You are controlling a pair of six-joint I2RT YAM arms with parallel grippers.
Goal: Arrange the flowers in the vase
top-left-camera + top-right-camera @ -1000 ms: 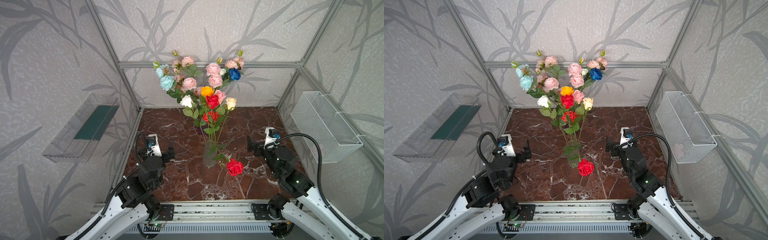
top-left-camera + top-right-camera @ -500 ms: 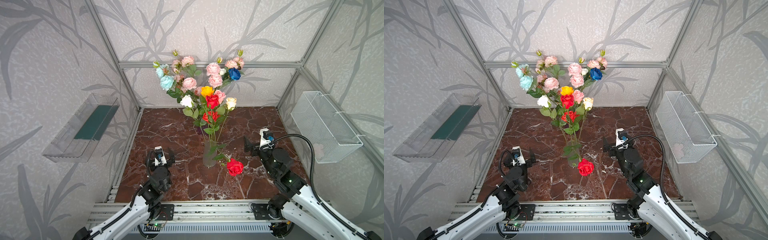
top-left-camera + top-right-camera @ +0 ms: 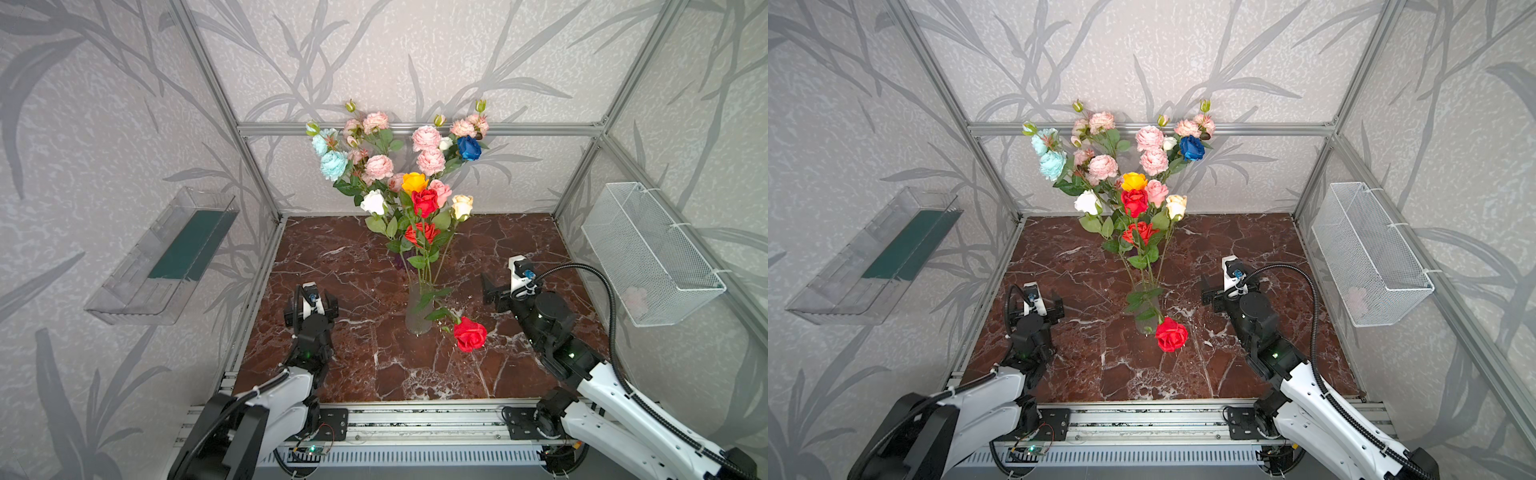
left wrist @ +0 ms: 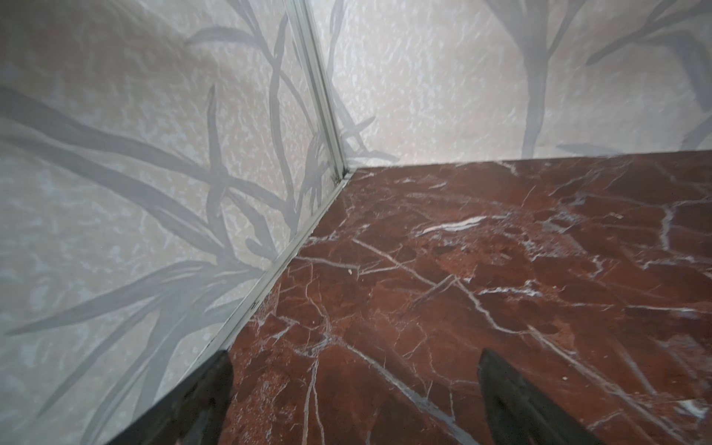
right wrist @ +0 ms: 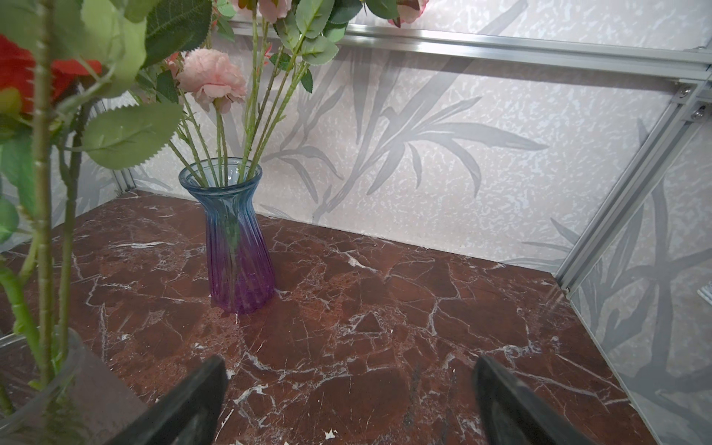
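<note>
The flowers stand in two vases in mid-table. A clear glass vase (image 3: 417, 309) (image 3: 1144, 307) holds red, orange, white and cream roses (image 3: 424, 202); one red rose (image 3: 469, 334) (image 3: 1171, 334) droops low beside it. Behind it, a blue-to-purple vase (image 5: 235, 239) holds frilly pink blooms (image 5: 214, 79) (image 3: 426, 137) and turquoise ones (image 3: 332, 164). My left gripper (image 3: 311, 304) (image 4: 354, 389) is open and empty over bare marble near the left wall. My right gripper (image 3: 496, 293) (image 5: 348, 393) is open and empty, right of the clear vase.
A clear plastic tray (image 3: 166, 257) hangs on the left wall and a white wire basket (image 3: 648, 257) on the right wall. Aluminium frame posts line the corners. The arms' mounting rail (image 3: 415, 419) runs along the front edge of the marble floor (image 3: 365, 374).
My left arm has dropped lower and folded back toward the front rail. My right gripper has shifted slightly toward the clear vase. Both grippers stayed open.
</note>
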